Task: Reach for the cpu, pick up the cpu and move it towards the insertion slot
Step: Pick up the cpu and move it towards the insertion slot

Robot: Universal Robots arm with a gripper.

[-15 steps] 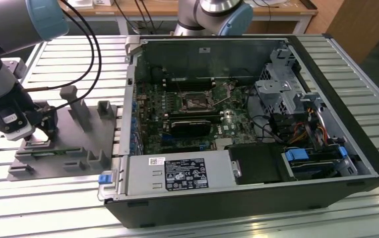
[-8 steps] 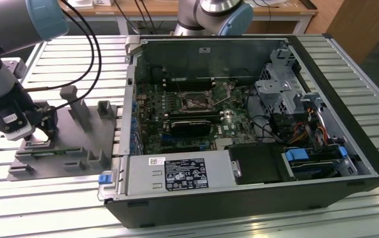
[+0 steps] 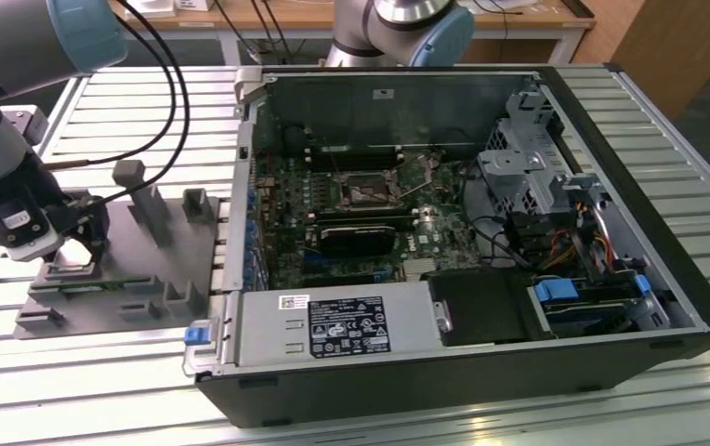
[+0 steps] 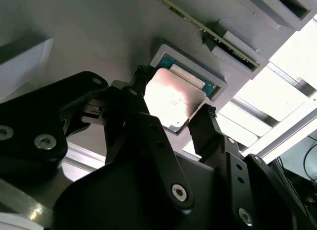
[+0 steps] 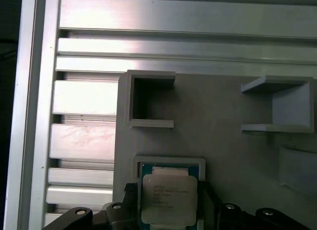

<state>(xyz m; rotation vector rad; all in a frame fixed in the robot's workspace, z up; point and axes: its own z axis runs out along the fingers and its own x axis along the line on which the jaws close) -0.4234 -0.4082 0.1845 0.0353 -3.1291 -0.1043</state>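
The cpu (image 4: 173,98) (image 5: 166,198), a flat square chip with a silvery top, sits between my gripper's (image 4: 174,94) (image 5: 167,202) two black fingers. The fingers stand open on either side of it, and it still sits in its grey square nest (image 5: 168,162) (image 4: 194,60). In the exterior view my gripper (image 3: 76,255) is low over the grey fixture plate (image 3: 132,302) at the exterior view's left. The insertion slot (image 3: 365,192), a dark square socket with a metal frame, lies on the motherboard inside the open computer case, well off toward the exterior view's right.
Grey posts (image 3: 147,200) and blocks stand on the fixture plate close to my gripper. The case's metal side wall (image 3: 246,186) rises between the fixture and the motherboard. A power supply box (image 3: 330,325) fills the case's near corner. Slatted aluminium tabletop (image 3: 144,102) surrounds everything.
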